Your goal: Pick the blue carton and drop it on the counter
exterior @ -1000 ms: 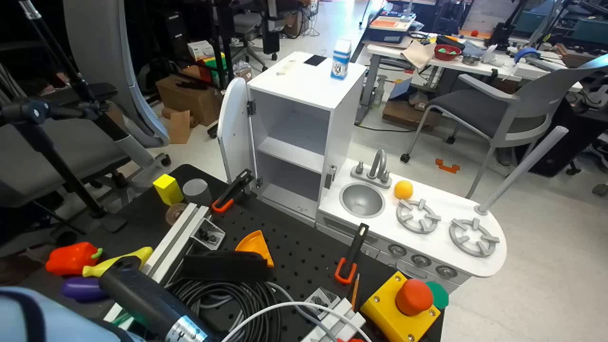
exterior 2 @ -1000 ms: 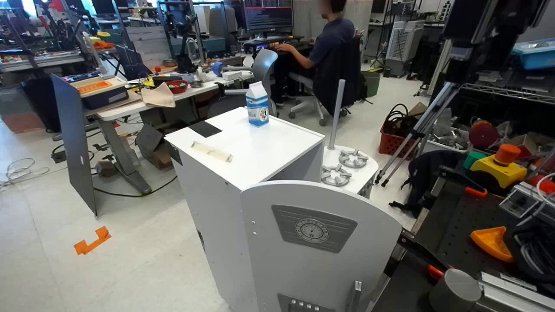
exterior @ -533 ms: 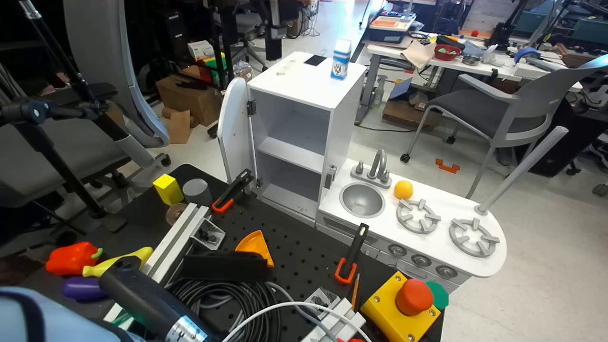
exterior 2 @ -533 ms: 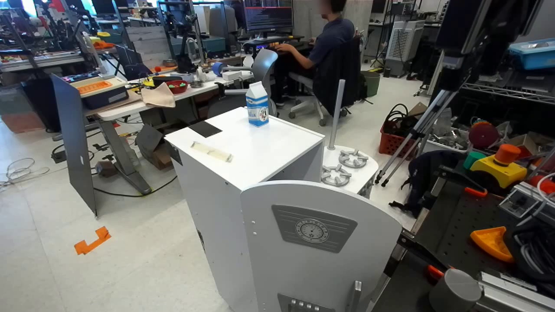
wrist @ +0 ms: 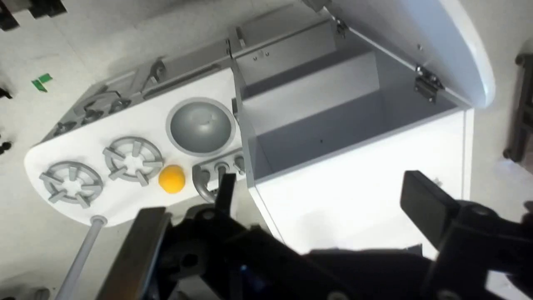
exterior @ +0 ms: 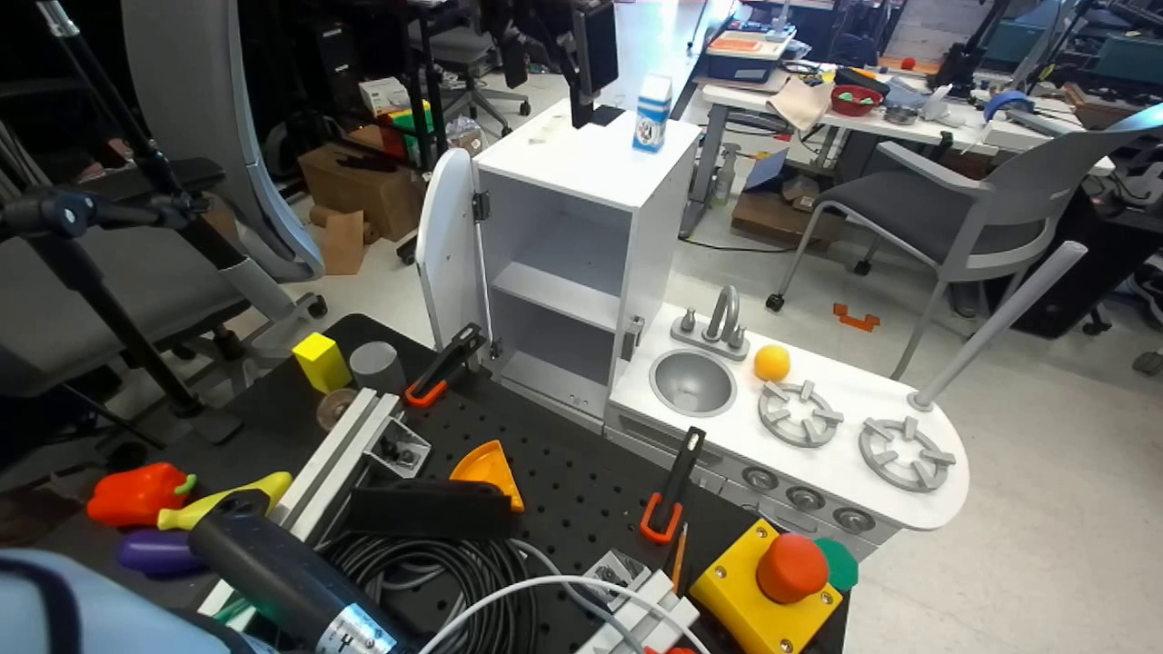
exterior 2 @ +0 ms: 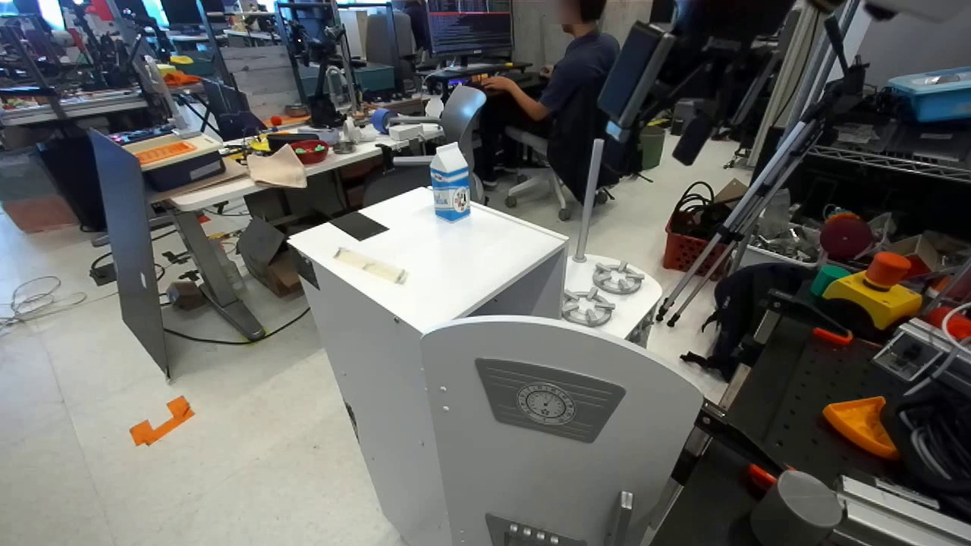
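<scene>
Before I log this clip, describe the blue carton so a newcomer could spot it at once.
Find the tall white cabinet with the open door. On its flat roof stands the blue carton, upright. Its printed blue-and-white sides and peaked top set it apart from the flat black patch and pale strip there.

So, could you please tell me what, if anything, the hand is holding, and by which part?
Nothing: the hand is open, and the blue carton stands upright on the white cabinet.
</scene>
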{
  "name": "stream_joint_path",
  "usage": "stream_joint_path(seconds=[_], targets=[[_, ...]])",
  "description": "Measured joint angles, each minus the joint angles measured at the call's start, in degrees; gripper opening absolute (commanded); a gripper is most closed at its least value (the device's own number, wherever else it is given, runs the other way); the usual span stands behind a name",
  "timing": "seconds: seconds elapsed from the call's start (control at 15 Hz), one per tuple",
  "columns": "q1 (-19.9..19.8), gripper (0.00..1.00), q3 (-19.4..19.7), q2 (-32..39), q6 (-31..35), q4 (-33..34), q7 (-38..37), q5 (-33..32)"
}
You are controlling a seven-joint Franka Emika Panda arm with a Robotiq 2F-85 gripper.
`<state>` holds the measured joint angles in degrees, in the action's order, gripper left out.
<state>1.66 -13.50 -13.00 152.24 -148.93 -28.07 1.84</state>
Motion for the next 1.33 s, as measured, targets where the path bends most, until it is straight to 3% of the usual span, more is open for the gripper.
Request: stream_joint_path(seconds=[0.27, 0.47, 0.73, 1.0, 1.33], targets=[[-6.04, 1.00, -1.22, 10.11, 13.59, 3.69, -13.84, -15.44], [-10.12, 1.00, -0.19, 16.84, 13.77, 11.04, -26.06, -29.90], [-8.03, 1.00, 3.05, 27.52, 11.31, 22.59, -40.94, -44.07], [-5.00, 1.00, 1.45, 36.30, 10.96, 29.62, -42.89, -43.55], [-2.48, 1.00, -1.22, 39.95, 11.03, 33.34, -42.52, -43.22]])
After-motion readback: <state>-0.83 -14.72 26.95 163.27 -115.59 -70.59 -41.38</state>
